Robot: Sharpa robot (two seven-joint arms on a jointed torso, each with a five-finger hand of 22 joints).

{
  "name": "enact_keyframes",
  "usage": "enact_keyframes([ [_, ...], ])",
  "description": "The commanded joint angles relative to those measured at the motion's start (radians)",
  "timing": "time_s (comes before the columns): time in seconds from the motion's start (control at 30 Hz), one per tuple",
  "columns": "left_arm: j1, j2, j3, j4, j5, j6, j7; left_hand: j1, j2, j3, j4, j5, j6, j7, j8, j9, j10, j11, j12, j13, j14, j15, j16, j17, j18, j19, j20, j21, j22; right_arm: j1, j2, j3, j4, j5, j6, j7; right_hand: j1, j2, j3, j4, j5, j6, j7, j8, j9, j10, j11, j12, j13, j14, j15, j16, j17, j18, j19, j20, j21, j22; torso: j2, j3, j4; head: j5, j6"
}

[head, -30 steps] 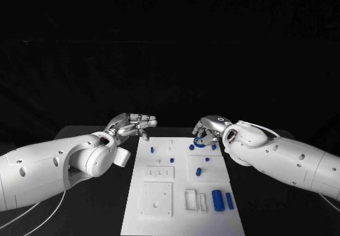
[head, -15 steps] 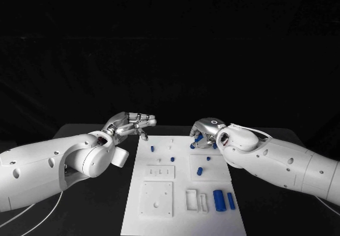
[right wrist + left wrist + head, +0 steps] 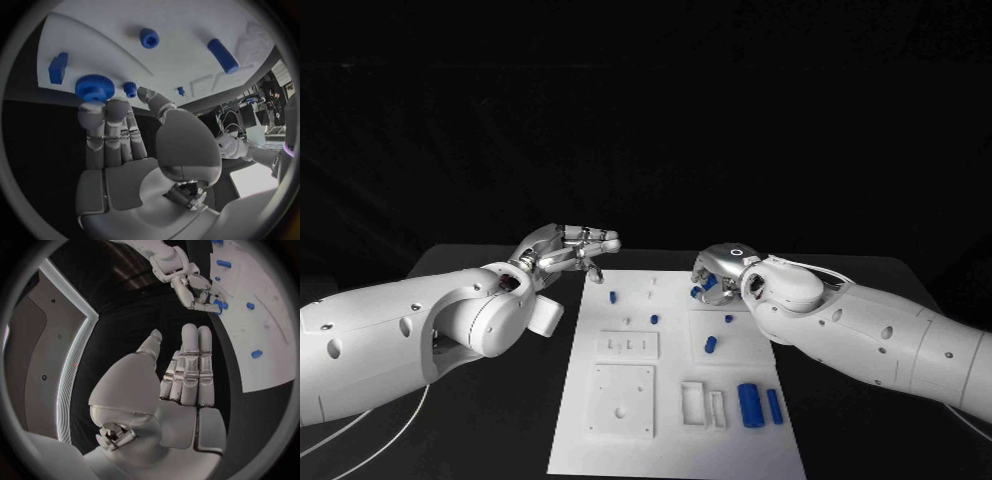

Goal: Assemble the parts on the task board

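Observation:
The white task board point(image 3: 625, 440) lies lengthwise in the middle of the table. My right hand point(image 3: 720, 270) is over its far right corner. Its fingertips point(image 3: 94, 112) touch a blue knurled knob point(image 3: 95, 87) that stands in the board, while the thumb stays apart, next to a small blue peg point(image 3: 130, 89). The knob point(image 3: 700, 291) peeks out under the hand in the head view. My left hand point(image 3: 574, 250) hovers off the board's far left corner with straight fingers point(image 3: 190, 365) and nothing in it. Small blue pegs point(image 3: 615, 297) point(image 3: 653, 319) point(image 3: 710, 344) stand on the board.
Two larger blue cylinders point(image 3: 749, 404) point(image 3: 775, 405) lie near the board's right edge, beside white slotted blocks point(image 3: 692, 400). A white square plate point(image 3: 623, 398) sits nearer the front. Black table surrounds the board on both sides.
My right arm has swung slightly inward over the board's far right corner, its hand coming down to the knob. The left hand has barely moved.

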Motion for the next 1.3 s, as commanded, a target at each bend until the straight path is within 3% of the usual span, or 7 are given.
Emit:
enact_keyframes([
  [0.03,0.003,0.002,0.001,-0.001,-0.007,0.016,0.004,-0.002,-0.010,0.001,0.007,-0.003,-0.005,-0.001,-0.001,-0.001,-0.004,0.000,-0.003,0.001,0.003,0.003,0.006,-0.001,0.019,-0.008,0.001,0.004,0.001,-0.001,0.003,0.000,-0.005,-0.045,0.011,-0.016,-0.002,-0.011,0.010,0.001,-0.005,0.012,0.000,0.002,0.001,-0.007,-0.001,-0.002,0.001,-0.006,0.001,0.004,-0.003,0.011,0.010,0.001,-0.010,0.005,0.004,-0.0009,0.0000,-0.004,0.002],
  [0.33,0.003,0.005,0.001,-0.003,-0.007,0.017,0.003,-0.002,-0.011,0.004,0.011,-0.003,-0.005,-0.001,-0.001,-0.001,-0.004,0.000,-0.002,0.001,0.004,0.003,0.010,-0.002,0.019,-0.008,0.001,0.007,0.001,-0.002,0.009,0.000,-0.007,-0.045,0.013,-0.013,0.000,-0.010,0.026,0.004,-0.014,0.014,-0.001,0.003,0.001,0.002,-0.003,-0.003,0.001,-0.007,-0.001,0.003,-0.004,0.009,0.021,-0.001,-0.039,0.037,0.008,-0.0020,0.0028,-0.002,0.000],
  [0.77,0.003,0.007,0.001,-0.010,-0.007,0.018,0.000,-0.002,-0.010,0.004,0.012,-0.003,-0.006,-0.001,-0.001,-0.001,-0.003,0.000,-0.003,0.001,0.004,0.003,0.014,-0.002,0.019,-0.008,0.001,0.010,0.002,-0.003,0.011,0.000,-0.004,-0.026,0.013,-0.004,0.005,-0.002,0.061,0.009,-0.035,0.021,0.002,0.003,0.001,0.026,-0.009,-0.002,0.001,-0.006,-0.004,0.003,-0.004,0.004,0.025,-0.004,-0.053,0.062,0.011,-0.0045,0.0011,-0.001,-0.002],
  [0.97,0.003,0.009,0.001,-0.012,-0.007,0.018,-0.001,-0.002,-0.009,0.004,0.012,-0.003,-0.006,-0.001,-0.001,-0.001,-0.002,0.000,-0.002,0.001,0.004,0.002,0.017,-0.002,0.019,-0.008,0.000,0.012,0.003,-0.004,0.015,0.000,-0.009,-0.022,0.027,-0.003,0.023,0.017,0.075,0.005,-0.045,0.045,0.003,0.004,0.003,0.053,-0.016,-0.002,0.002,-0.006,-0.007,0.004,-0.003,0.001,0.028,-0.006,-0.057,0.076,0.013,-0.0046,0.0020,-0.001,-0.003],
  [1.0,0.003,0.009,0.001,-0.012,-0.007,0.018,-0.001,-0.002,-0.009,0.003,0.012,-0.003,-0.006,-0.001,-0.001,-0.001,-0.002,0.000,-0.002,0.001,0.004,0.002,0.019,-0.002,0.019,-0.009,0.000,0.014,0.003,-0.004,0.015,0.000,-0.010,-0.021,0.029,-0.003,0.035,0.028,0.084,0.001,-0.071,0.055,0.000,0.005,0.004,0.063,-0.019,-0.002,0.003,-0.006,-0.009,0.005,-0.003,0.000,0.028,-0.007,-0.056,0.079,0.013,-0.0047,0.0021,-0.001,-0.003],
  [1.2,0.003,0.009,0.001,-0.013,-0.007,0.018,-0.001,-0.002,-0.008,0.003,0.012,-0.002,-0.005,0.000,-0.001,-0.001,-0.002,0.000,-0.003,0.001,0.004,0.002,0.022,-0.003,0.020,-0.009,0.000,0.016,0.004,-0.005,0.015,-0.001,-0.009,-0.020,0.022,-0.002,0.052,0.061,0.094,-0.009,-0.096,0.111,-0.013,0.009,0.015,0.119,-0.038,0.000,0.007,-0.006,-0.018,0.004,-0.001,-0.009,0.028,-0.015,-0.053,0.094,0.014,-0.0049,0.0010,0.000,-0.005],
  [1.3,0.003,0.010,0.001,-0.014,-0.007,0.017,-0.001,-0.001,-0.007,0.003,0.012,-0.002,-0.004,0.000,-0.001,-0.001,-0.002,0.000,-0.002,0.001,0.004,0.002,0.023,-0.003,0.020,-0.009,0.000,0.017,0.004,-0.006,0.015,-0.001,-0.008,-0.018,0.018,-0.002,0.048,0.064,0.098,-0.018,-0.087,0.120,-0.014,0.004,0.020,0.127,-0.040,-0.001,0.007,-0.005,-0.021,0.000,-0.001,-0.017,0.027,-0.021,-0.054,0.105,0.014,-0.0055,0.0011,0.000,-0.005],
])
